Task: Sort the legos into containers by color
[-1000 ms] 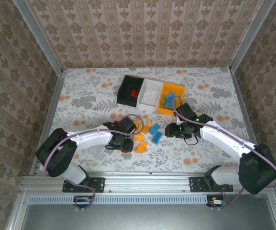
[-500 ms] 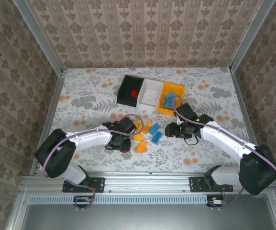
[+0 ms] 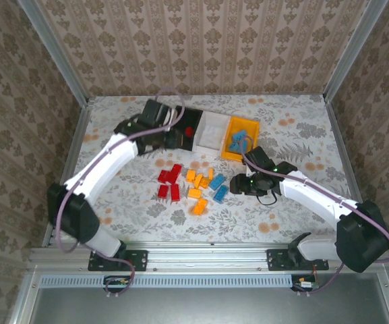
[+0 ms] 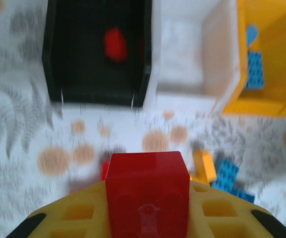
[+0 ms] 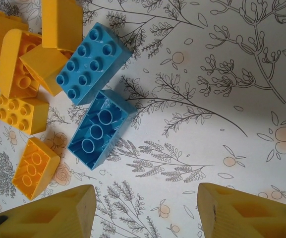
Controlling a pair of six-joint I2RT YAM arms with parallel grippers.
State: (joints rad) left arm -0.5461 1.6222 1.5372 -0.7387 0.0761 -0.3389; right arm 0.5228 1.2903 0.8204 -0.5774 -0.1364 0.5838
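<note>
Since my left pincer (image 3: 172, 135) is clamped on one glossy red brick (image 4: 147, 183) close by the black bin (image 4: 98, 96), letting go early would dump it on the floral table (image 3: 127, 202), and slick hard plastic like this can squirt out of a pinch or bounce off the rim into the white bin (image 4: 185, 96) next door. Right pincer (image 5: 143, 208) hangs spread apart over bare table beside a boxy, studded blue brick (image 5: 94, 62).

White arms (image 3: 106, 162), black joints (image 3: 359, 243), purple cables (image 3: 58, 206); yellow jaws
</note>
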